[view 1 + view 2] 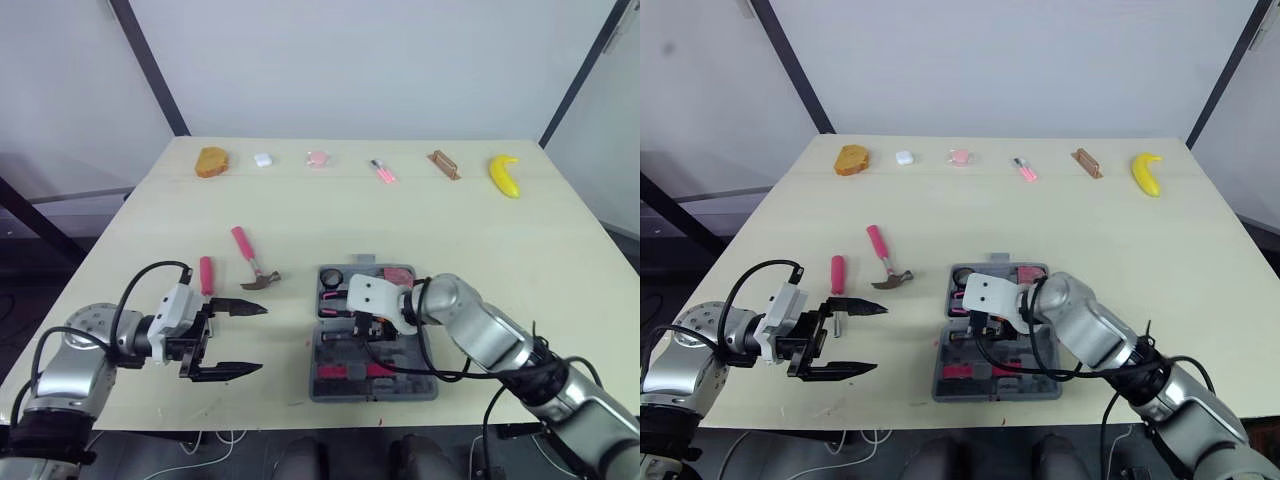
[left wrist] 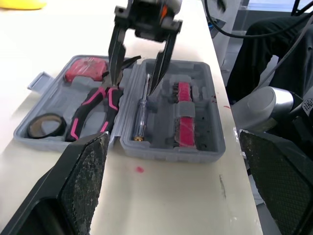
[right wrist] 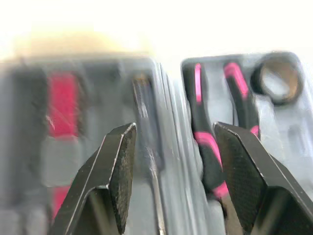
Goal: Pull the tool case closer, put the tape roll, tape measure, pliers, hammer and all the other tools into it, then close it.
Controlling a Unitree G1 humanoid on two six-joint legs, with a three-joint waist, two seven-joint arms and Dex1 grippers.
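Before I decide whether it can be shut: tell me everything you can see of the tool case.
The tool case is grey moulded plastic, lying open flat in two hinged halves near the front edge of the table. One half holds a tape roll, a pink tape measure and pink-handled pliers; the other a screwdriver and a red insert. The right gripper hangs open over the hinge.

Right pincer (image 1: pixel 987 326) above open tool case (image 1: pixel 1045 385)

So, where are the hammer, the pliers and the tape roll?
hammer (image 1: pixel 244 248), left eye view, on its pink handle.
pliers (image 2: pixel 83 115), left wrist view, on one handle.
tape roll (image 2: pixel 46 134), left wrist view, on its near wall.
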